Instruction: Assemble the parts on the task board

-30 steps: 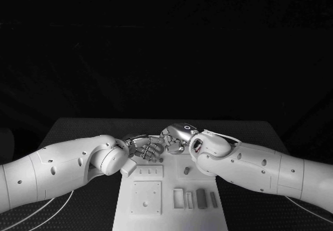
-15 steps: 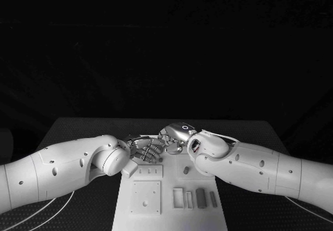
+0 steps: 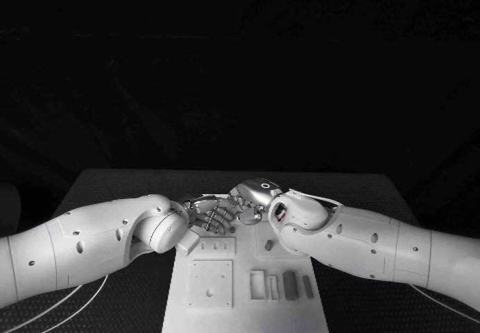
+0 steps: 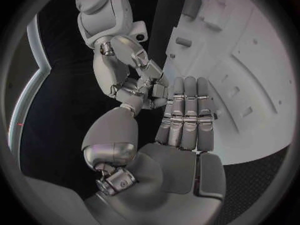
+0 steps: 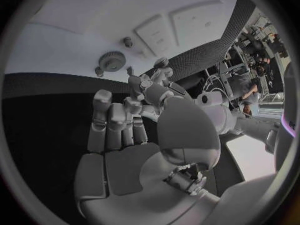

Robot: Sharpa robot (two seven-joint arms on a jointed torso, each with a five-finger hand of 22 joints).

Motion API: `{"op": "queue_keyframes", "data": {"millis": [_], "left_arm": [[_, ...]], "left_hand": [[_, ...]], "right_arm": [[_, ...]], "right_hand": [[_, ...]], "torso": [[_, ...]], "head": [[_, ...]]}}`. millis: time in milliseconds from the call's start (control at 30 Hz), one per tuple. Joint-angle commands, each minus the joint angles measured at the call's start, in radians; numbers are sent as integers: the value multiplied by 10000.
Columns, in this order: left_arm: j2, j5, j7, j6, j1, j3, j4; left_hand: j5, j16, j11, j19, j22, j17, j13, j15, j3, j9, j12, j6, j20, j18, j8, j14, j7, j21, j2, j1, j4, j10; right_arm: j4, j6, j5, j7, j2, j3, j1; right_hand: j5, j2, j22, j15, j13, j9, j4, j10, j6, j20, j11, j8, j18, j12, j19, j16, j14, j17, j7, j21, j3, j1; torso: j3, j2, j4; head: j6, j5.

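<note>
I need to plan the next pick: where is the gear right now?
The gear lies flat on the far part of the task board, in the right wrist view, beyond the right hand, beside two small pegs.

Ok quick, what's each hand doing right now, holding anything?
Left hand: cannot be told, fingers straight together, touching the right hand.
Right hand: cannot be told either.

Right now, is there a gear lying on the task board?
Yes, the right wrist view shows a small toothed gear lying flat on the white task board, beyond the right hand.
</note>
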Motion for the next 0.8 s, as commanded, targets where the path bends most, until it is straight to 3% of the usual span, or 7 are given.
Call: {"op": "queue_keyframes", "data": {"millis": [33, 167, 433, 800], "left_arm": [[36, -47, 59, -126, 5, 8, 9], [53, -64, -40, -176, 5, 7, -12], [91, -212, -192, -208, 4, 7, -34], [132, -321, -268, -203, 4, 7, -33]], "left_hand": [[32, 41, 16, 69, 12, 19, 11, 10, 8, -16, 41, 81, 16, -63, 38, 62, 26, 42, 23, -49, 35, 72], [34, 49, 3, 96, 28, 57, 23, -4, 25, -18, 45, 119, -1, -65, 42, 87, 10, 51, 80, -39, 28, 101], [8, 40, -27, 159, 110, 229, 76, -37, 90, -36, 32, 228, -43, -97, 28, 157, -21, 65, 597, 224, -314, 194], [12, 37, -48, 213, 149, 295, 105, -56, 147, -40, 38, 301, -64, -104, 34, 218, -45, 81, 656, 301, -425, 259]], "right_arm": [[13, 81, -166, -60, 4, 0, -1], [47, 46, -169, -71, -4, 0, -1], [129, 9, -175, -87, -26, 0, -22], [122, 113, -221, -143, 14, 0, -24]], "right_hand": [[-36, 25, 148, -4, -10, 80, 4, 42, 819, -63, -6, 35, 62, -57, 31, 14, 70, -14, 763, 64, 32, -41], [-36, 23, 147, -4, -11, 80, 5, 45, 822, -63, -6, 34, 62, -59, 32, 13, 73, -15, 762, 64, 33, -40], [-36, 22, 146, -5, -13, 81, 6, 52, 827, -63, -8, 32, 62, -61, 36, 12, 80, -18, 761, 64, 33, -40], [-36, 19, 144, -6, -16, 82, 6, 61, 832, -63, -10, 28, 62, -66, 41, 8, 88, -22, 759, 63, 36, -38]], "torso": [[2, -2, -12], [11, 1, -13], [16, 5, -16], [2, 0, -14]], "head": [[3, 11], [-1, 20], [-16, 35], [-43, 17]]}}
